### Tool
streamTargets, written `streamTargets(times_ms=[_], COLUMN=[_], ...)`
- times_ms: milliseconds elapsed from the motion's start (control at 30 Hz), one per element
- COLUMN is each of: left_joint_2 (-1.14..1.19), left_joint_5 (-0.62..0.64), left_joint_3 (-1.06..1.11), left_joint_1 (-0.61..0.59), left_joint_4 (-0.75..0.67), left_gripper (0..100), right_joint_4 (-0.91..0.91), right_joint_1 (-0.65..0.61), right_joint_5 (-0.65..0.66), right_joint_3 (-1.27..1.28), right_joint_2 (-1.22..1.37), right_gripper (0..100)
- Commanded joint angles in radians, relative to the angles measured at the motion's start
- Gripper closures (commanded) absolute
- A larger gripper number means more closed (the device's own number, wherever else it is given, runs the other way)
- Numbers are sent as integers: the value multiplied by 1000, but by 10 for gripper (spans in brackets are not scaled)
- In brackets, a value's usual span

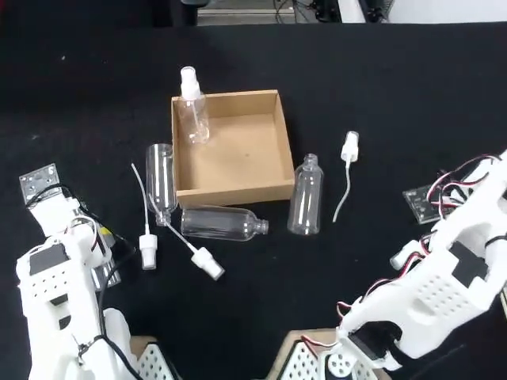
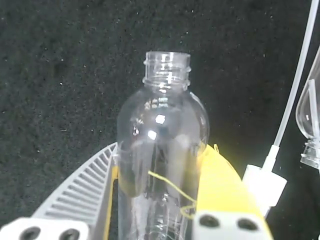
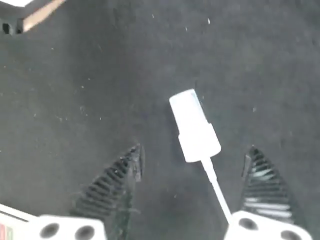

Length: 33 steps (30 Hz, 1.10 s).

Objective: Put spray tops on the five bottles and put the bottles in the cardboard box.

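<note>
My L arm (image 1: 49, 294), R arm (image 1: 444, 289): white shells, red/blk/wht cables (image 1: 455, 180). L tool (image 2: 165, 150): grey + yellow fingers (image 2: 225, 185); R tool (image 3: 192, 151): blk, ribbed.

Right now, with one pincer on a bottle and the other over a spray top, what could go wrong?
The right pincer is open around the spray top, whose thin tube runs close to one finger; closing might catch the tube instead of the head, or flick the top away. The left pincer grips a smooth clear bottle by its body, so it may twist or slip when a top is pushed into its open neck.
</note>
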Motion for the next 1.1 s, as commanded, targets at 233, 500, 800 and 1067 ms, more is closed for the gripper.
streamTargets(times_ms=[233,500,800,1067], left_joint_2=[-25,-25,-25,-25], left_joint_5=[3,3,3,3], left_joint_3=[-8,-8,-8,-8], left_joint_1=[-1,1,2,1], left_joint_4=[-15,-15,-17,-17], left_gripper=[971,971,971,971], right_joint_4=[-55,-345,-351,-394], right_joint_1=[25,21,-20,-52], right_joint_5=[87,12,-107,-250], right_joint_3=[101,219,255,246], right_joint_2=[-19,-18,-19,-19], right_gripper=[709,709,766,979])
